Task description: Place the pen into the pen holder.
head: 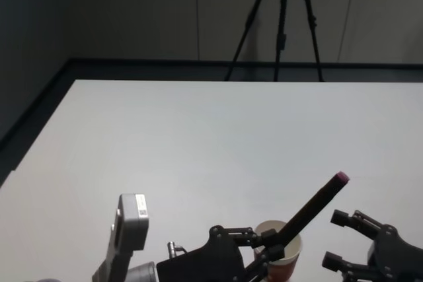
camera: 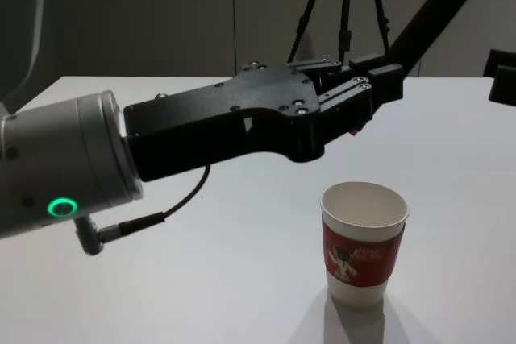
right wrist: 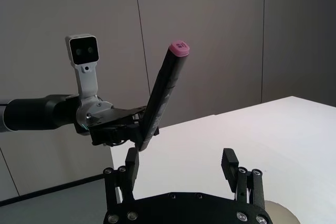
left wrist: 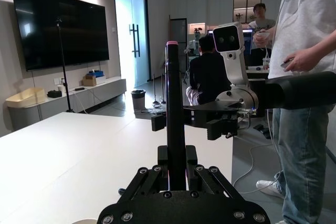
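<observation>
1. Closest to us is the left arm (camera: 72, 175), its grey cuff carrying a lit green ring (camera: 62, 207). It comes in over the near edge of the table (head: 198, 143) on the left side and stretches toward the right.
2. At its end we see the left gripper (camera: 375, 86) clenched on the pen (camera: 439, 7), with both fingers pressed against the barrel near its lower end.
3. The pen is dark with a pink cap (head: 342, 177) on top. It is tilted, leaning up and away toward the table's far right corner.
4. We find the pen holder (camera: 364, 243) standing upright close to the table's near edge, a little right of its middle. It is a white paper cup with a red sleeve that bears a small cartoon figure.
5. The pen's lower end hangs above the pen holder's mouth, clear of the rim, so the pen is not yet in it.
6. The right gripper (head: 337, 239) hovers just beside the pen holder on its right, over the near edge, and higher than the rim as we see it from the chest. Its fingers are spread apart, released.
7. Beyond the table's far edge we see a black tripod (head: 281, 24) standing before the wall.
</observation>
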Controlling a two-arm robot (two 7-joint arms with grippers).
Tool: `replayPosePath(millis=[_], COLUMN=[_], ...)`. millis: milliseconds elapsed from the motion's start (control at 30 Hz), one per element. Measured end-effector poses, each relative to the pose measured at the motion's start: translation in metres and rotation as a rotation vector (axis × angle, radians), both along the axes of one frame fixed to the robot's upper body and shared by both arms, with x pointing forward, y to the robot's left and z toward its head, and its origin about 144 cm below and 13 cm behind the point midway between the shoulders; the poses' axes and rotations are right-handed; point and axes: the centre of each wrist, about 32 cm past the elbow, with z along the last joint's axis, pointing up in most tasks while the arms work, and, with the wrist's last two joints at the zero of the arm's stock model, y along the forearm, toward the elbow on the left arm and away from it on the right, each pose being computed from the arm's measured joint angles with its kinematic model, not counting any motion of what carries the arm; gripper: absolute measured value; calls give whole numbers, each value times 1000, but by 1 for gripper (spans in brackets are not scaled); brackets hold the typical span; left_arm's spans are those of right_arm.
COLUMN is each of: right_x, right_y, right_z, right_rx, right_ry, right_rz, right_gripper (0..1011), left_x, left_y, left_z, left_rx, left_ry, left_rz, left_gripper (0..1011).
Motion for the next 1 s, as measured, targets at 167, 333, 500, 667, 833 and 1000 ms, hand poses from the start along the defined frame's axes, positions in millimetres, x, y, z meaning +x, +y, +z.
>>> replayPosePath(millis=[167,333,500,667,833,1000], right_x=[1,2,2,4,5,7], right_y=[4,7,11,18,23,26], right_z=[-1,-1,-2,-2,-3,-3], right_rx=[19,36,46,56,63,65], right_ry=[9,14,20,24,24,22], right_rz=[14,22,23,27,32,36], right_gripper=[1001,1001,1001,1001,1001,1001], left_x=[0,0,0,0,0,0], left_y=[0,0,0,0,0,0], left_z=[0,0,0,0,0,0], left_rx=[0,0,0,0,0,0], left_ry=[0,0,0,0,0,0], left_rz=[0,0,0,0,0,0], left_gripper=[184,183,184,183,184,183])
